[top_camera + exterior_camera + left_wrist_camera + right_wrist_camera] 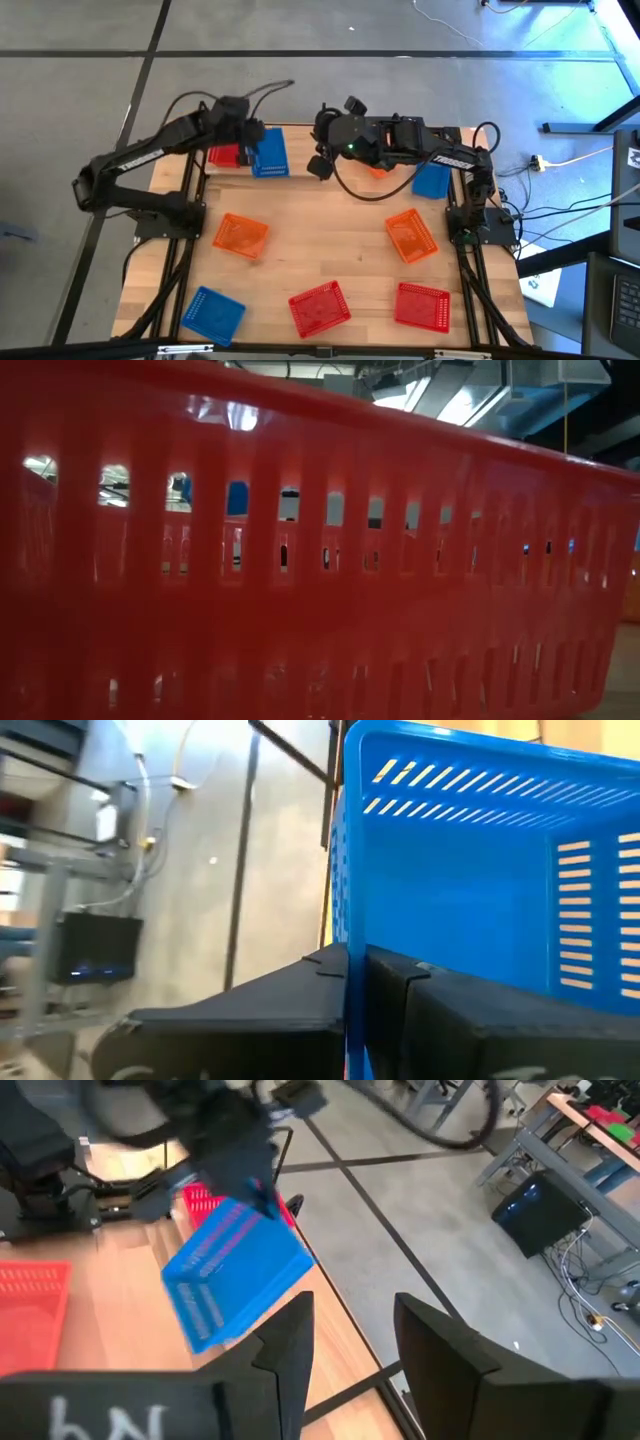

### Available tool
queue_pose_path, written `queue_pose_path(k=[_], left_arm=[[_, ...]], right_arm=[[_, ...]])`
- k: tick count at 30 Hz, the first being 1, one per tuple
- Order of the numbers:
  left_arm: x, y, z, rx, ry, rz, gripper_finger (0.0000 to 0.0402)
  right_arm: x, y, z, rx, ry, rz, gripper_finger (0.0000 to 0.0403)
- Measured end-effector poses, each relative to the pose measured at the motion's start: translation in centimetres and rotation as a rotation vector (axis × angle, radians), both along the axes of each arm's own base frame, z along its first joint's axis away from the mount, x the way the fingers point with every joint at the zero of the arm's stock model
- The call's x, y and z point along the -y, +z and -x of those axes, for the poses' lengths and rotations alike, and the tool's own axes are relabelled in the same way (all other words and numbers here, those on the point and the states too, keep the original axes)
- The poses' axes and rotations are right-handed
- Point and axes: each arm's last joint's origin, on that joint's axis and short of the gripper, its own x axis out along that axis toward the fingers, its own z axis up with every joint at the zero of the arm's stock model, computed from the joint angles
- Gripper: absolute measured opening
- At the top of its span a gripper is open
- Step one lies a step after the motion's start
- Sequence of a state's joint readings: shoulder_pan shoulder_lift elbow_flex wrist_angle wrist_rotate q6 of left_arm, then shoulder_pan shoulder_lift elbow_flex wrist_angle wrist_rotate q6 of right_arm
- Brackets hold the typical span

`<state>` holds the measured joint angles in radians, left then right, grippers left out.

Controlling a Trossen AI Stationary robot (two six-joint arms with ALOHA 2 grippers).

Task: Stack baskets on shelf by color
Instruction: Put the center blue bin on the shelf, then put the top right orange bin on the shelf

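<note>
Seen from overhead, the left gripper point(250, 145) holds a blue basket point(270, 152) by its rim at about 11 o'clock on the wooden table point(330, 250), its fingers point(300, 1010) clenched on the basket's wall with the basket tilted. A red basket point(224, 155) lies just beside it toward 9 o'clock, partly hidden under the arm.

The right gripper point(322, 165) hangs at about 12 o'clock, jaws apart and empty, above the table's far edge. In its wrist view the two dark fingers point(290, 1345) stand spread with floor showing between them, and the left arm's blue basket point(235, 1270) tilts beyond.

An orange basket point(378, 170) peeks from under the right arm, almost wholly covered by it. A second blue basket point(432, 180) sits at about 1 o'clock beside that arm's forearm.

Loose baskets lie spread over the rest of the table: an orange one point(240, 235) at 9 o'clock, another orange one point(411, 236) at 3 o'clock, a third blue one point(213, 312) at 7 o'clock, a red one point(319, 307) at 6 o'clock and a further red one point(422, 305) at 5 o'clock. All stand apart from each other.

The slotted wall of a red basket point(320, 560) fills the table-level camera, blocking nearly everything behind it. Cables point(560, 160) trail on the floor toward 3 o'clock.
</note>
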<state>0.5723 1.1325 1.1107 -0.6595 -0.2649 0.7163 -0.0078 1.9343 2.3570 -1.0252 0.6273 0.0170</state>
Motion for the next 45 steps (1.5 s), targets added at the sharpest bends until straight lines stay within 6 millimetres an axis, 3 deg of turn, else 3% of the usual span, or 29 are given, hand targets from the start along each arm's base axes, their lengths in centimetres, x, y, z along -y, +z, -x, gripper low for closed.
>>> queue_pose_path(k=[5, 9, 16, 28, 39, 45], left_arm=[[-3.8, -2.0, -0.1, -0.039, -0.027, 0.085, 0.0], [-6.4, -5.0, -0.9, -0.154, -0.02, 0.149, 0.0], [-9.3, -8.3, -1.6, -0.214, -0.005, 0.223, 0.0], [-10.4, -8.3, -1.5, -0.276, 0.02, 0.1, 0.0001], [-10.5, -8.2, -1.7, -0.267, 0.008, 0.085, 0.0052], [-10.5, -8.2, -1.6, -0.268, 0.019, 0.083, 0.0058]], right_arm=[[0.0, 0.0, 0.0, 0.0, 0.001, -0.001, 0.0142], [0.0, 0.0, 0.0, 0.002, -0.001, -0.003, 0.0142], [0.0, 0.0, 0.0, 0.003, 0.0, -0.004, 0.0142], [0.0, -0.1, -0.1, 0.002, 0.0, -0.004, 0.0142], [0.0, -0.1, 0.0, -0.008, 0.0, -0.004, 0.0142], [0.0, -0.2, 0.0, -0.01, 0.0, -0.005, 0.0142]])
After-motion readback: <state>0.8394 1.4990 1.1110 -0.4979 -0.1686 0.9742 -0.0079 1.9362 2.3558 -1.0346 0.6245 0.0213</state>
